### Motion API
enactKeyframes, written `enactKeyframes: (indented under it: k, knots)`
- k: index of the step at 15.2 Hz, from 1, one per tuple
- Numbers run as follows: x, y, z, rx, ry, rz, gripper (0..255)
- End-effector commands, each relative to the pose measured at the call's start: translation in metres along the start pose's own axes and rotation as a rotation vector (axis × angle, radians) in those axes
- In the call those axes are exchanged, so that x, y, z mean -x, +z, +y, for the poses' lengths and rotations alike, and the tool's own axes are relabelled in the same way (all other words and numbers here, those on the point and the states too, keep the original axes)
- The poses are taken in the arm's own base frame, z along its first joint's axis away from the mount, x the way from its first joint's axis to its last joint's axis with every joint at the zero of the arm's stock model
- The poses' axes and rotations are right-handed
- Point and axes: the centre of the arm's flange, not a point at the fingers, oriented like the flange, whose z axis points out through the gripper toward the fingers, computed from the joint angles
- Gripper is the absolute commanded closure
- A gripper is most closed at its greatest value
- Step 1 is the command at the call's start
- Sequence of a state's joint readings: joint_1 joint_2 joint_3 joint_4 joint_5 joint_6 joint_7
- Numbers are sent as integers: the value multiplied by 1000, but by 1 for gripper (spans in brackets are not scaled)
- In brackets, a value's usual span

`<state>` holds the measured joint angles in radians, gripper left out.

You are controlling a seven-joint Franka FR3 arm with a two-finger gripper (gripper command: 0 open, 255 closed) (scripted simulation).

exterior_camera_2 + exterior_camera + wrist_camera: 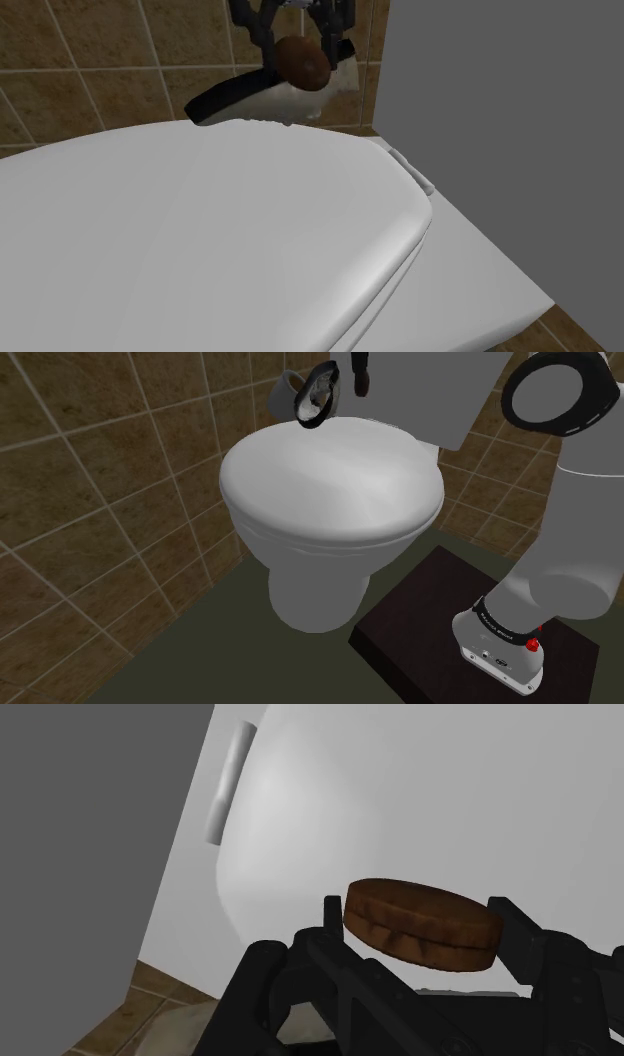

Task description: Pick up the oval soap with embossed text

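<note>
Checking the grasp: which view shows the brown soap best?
The wrist view: the brown oval soap lies clasped in the gripper, its side plain. The second exterior view shows its rounded face above the toilet lid. The shoulder view leaves it unclear.

Shoulder view high beside stand [430, 622], looking down on toilet lid [330, 482]; second exterior view low, close, facing tiled wall [90, 60]; wrist view near lid; all share lid, latter two soap [303, 62].

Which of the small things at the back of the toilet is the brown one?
The oval soap, clasped in the pincer above the white toilet lid. The dish near it has a black rim instead.
</note>
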<state>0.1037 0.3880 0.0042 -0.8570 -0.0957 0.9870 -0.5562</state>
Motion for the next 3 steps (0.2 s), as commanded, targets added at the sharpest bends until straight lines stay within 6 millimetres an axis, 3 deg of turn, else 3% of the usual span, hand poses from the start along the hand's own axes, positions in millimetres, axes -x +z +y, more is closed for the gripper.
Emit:
enactKeyframes:
  k: [1,3]
  knots:
    - [3,-10,-1,0,0,-1,255]
    - [3,-11,-1,0,0,-1,255]
